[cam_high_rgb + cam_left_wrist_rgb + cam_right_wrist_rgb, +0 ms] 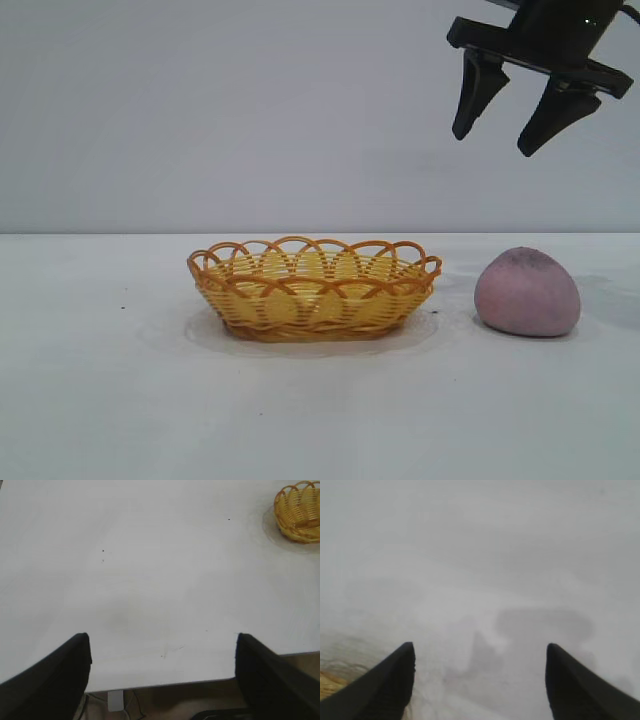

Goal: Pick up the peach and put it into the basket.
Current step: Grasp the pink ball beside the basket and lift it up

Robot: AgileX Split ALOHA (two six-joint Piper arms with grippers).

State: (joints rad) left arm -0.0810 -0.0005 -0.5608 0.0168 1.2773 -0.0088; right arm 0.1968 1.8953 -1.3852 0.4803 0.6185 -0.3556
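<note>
On the white worktop [100, 400] the basket [313, 290] sits nearest centre, empty as far as its weave lets one judge; at its 3 o'clock, apart from it, the peach [527, 292] rests untouched; above the peach, toward 12 o'clock, the right pincer [520, 112] hangs wide and holds nothing; the left pincer [162, 670], also wide and empty, looks over bare worktop with the basket far at about 1 o'clock; so nothing is done yet: descent, grasp, carry and release all remain.
</note>
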